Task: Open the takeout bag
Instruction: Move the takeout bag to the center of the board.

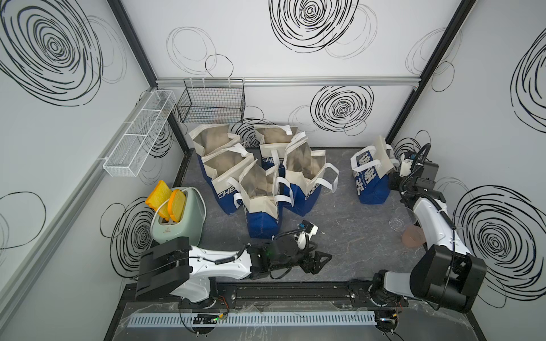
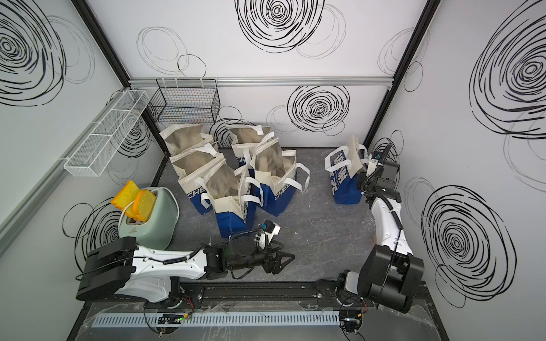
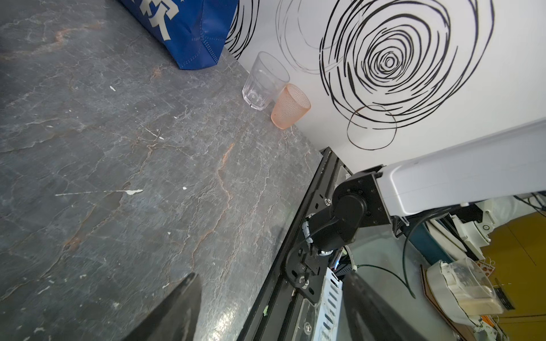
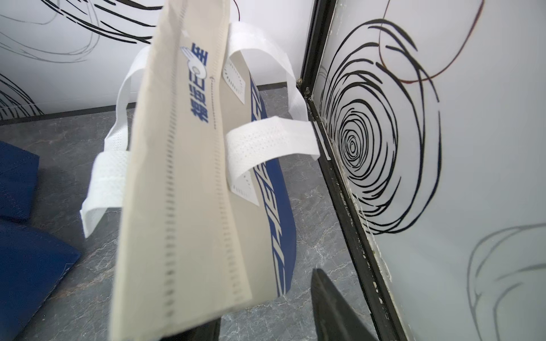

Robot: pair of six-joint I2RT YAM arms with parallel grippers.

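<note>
Closest in the right wrist view, the takeout bag's (image 4: 260, 236) cream flap (image 4: 177, 177) sticks up beside the right gripper's (image 4: 263, 301) half-open jaws, which pinch nothing. Its cloth looks soft, light, floppy; the flap's edge seems best to grab. Left wrist view: the left gripper (image 3: 271, 277) gapes wide, empty. In both top views the bag (image 1: 370, 180) (image 2: 345, 183) stands at the table's (image 1: 339, 221) far right corner.

Takeout bag (image 1: 370, 189): blue base w/ cream lettering, cream top, white handles (image 4: 267, 143). Other bags (image 1: 261, 220): same blue/cream. Desk (image 1: 339, 236): dk grey marble, pale + rust veins. Toaster (image 1: 193, 212) mint green; toast (image 1: 176, 206) yellow-orange. One clear cup (image 3: 264, 81), one peach cup (image 3: 291, 106). Walls (image 1: 251, 44) white w/ black scribble swirls.
</note>
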